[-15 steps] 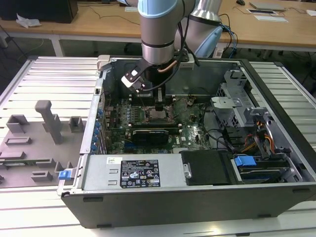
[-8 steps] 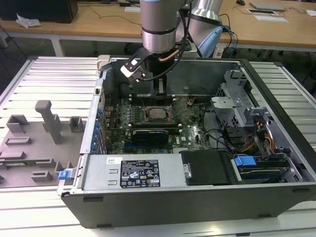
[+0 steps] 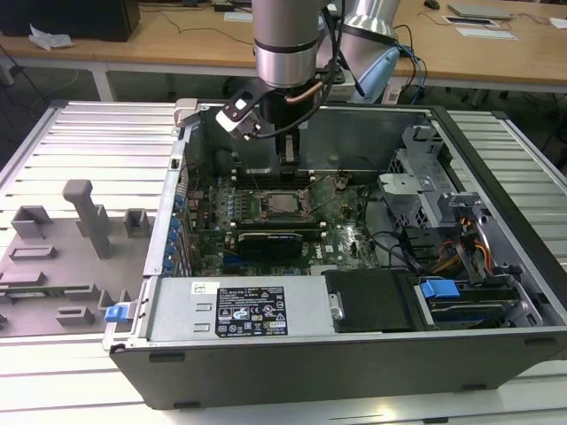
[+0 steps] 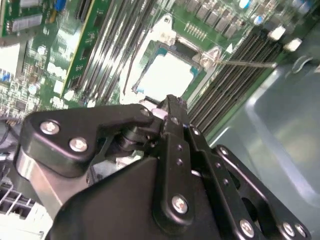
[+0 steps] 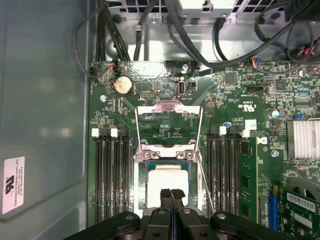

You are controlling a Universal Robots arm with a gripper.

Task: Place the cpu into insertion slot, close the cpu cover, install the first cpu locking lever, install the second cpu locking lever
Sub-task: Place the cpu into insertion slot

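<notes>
Reading across the exterior view from its left. A grey fixture tray (image 3: 80, 230) is lying outside the open computer case (image 3: 168, 230). Mid-frame, the arm is reaching down into the case, and the gripper (image 3: 289, 168) is hanging just above the board.

Directly under it, the cpu (image 3: 285, 204) is sitting flat in the insertion slot (image 5: 140, 175), silver top up, between the two banks of memory slots (image 5: 111, 170). Toward the exterior view's right, the drive bay (image 3: 443, 292) is standing well apart from the work.

Tool state: in the first wrist view the fingertips are pressing together with nothing between them, poised over the chip's near edge. I cannot tell whether they are touching it.

Handling, my judgement:
- The chip is looking light, stiff and thin.
- Its smooth lid is probably slippery, and the contacts beneath are fragile.
- I am treating opposite edges as the only safe hold.
- The cpu cover (image 5: 170, 108) is looking like thin, springy sheet, better pushed on its frame bar than pinched.

View notes:
- The first wrist view is giving me the cover lying flipped back, with board showing through its window, and a locking lever rod (image 5: 203, 175) slanting beside the slot.
- The second wrist view is giving an oblique look along the fingers to the chip.
- For the arm's stance I am relying on the exterior view.
</notes>
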